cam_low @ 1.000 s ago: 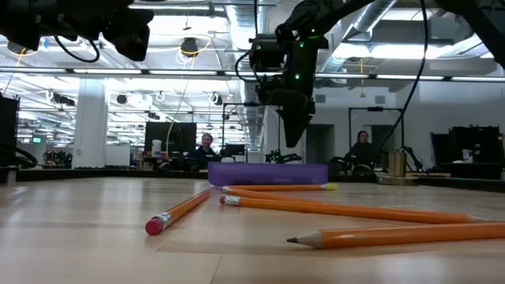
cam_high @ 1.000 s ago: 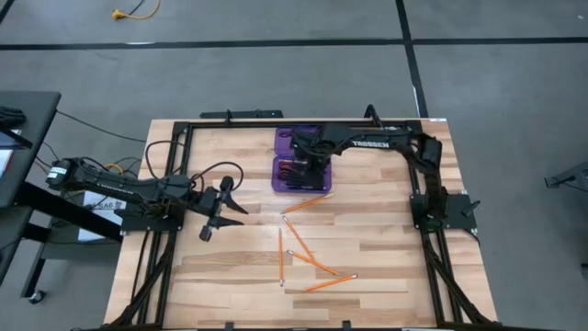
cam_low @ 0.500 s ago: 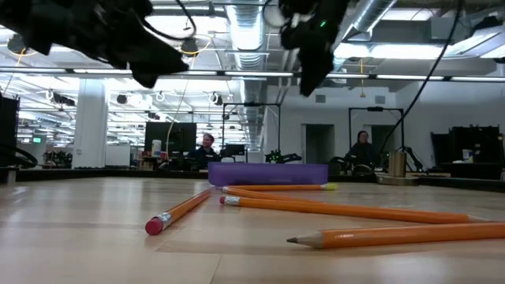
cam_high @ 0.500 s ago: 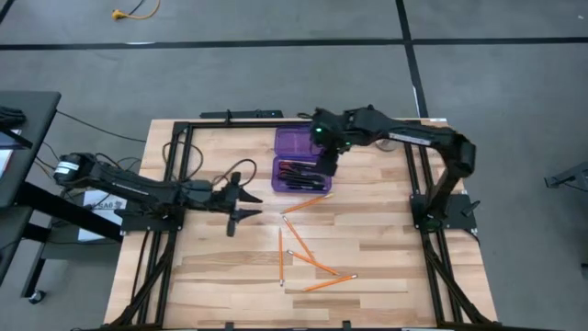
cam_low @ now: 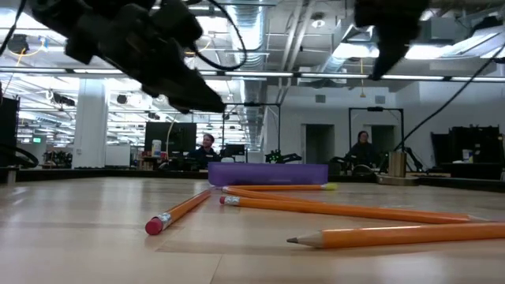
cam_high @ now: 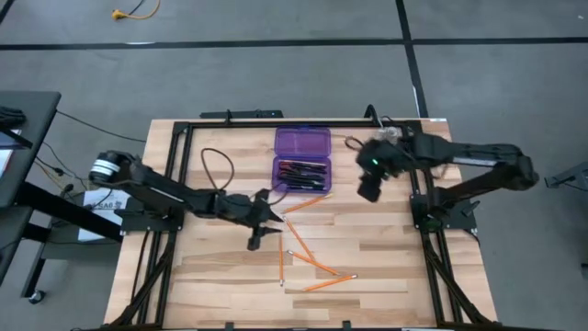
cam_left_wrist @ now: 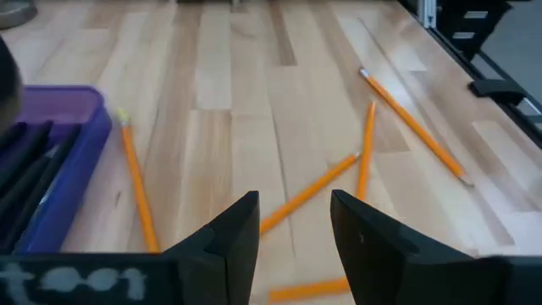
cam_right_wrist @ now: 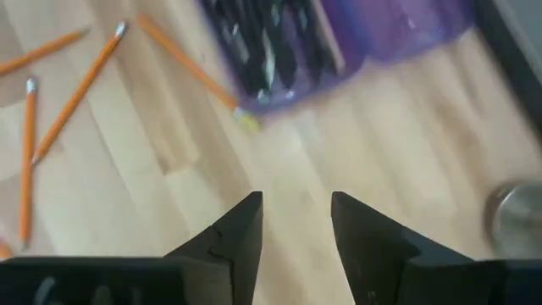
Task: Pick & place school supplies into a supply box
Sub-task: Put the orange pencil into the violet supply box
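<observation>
The purple supply box (cam_high: pixel 302 158) lies open at the table's far middle, with dark pens in its near half (cam_right_wrist: pixel 279 42). Several orange pencils (cam_high: pixel 303 257) lie flat on the wood nearer the front. One more pencil (cam_high: pixel 309 201) lies just beside the box's near edge. My left gripper (cam_high: pixel 268 221) hangs open and slanting down over the table's middle. The crossed pencils (cam_left_wrist: pixel 339 174) lie ahead of its fingers, and nothing is between them. My right gripper (cam_high: pixel 370 187) is open, high above the bare wood to the right of the box, and points down.
A round silver disc (cam_right_wrist: pixel 518 212) lies on the table near the far right. Black frame rails (cam_high: pixel 184 138) run along the left, right and far edges of the table. Bare wood (cam_high: pixel 386 248) spreads right of the pencils.
My left gripper has travelled from the table's left toward its middle, sinking and tipping down toward the loose pencils. My right gripper has risen from over the supply box and swung toward the table's right edge. Neither has taken hold of anything, and the pencils have not moved.
</observation>
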Controlling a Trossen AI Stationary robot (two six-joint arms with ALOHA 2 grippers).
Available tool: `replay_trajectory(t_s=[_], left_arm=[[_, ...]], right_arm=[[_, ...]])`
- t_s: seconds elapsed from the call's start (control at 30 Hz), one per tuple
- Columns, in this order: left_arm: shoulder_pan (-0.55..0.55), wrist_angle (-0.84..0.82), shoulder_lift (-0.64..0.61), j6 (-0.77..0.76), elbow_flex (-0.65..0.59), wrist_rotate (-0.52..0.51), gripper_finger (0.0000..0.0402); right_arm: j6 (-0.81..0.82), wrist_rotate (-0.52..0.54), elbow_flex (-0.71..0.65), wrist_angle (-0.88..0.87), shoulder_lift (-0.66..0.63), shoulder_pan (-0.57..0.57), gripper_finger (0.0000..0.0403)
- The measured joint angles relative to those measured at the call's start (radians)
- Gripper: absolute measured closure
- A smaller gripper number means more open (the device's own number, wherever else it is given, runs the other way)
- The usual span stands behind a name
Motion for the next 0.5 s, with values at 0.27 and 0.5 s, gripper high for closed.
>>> replay_trajectory(t_s=[0.27,0.5], left_arm=[[0.002,-0.076,0.19,0.059,0.189,-0.098,0.0265],[0.055,-0.237,0.284,0.063,0.323,-0.167,0.0265]], right_arm=[[0.276,0.165,-0.214,-0.001,-0.191,0.228,0.0269],[0.462,0.314,-0.298,0.004,-0.238,0.431,0.0269]])
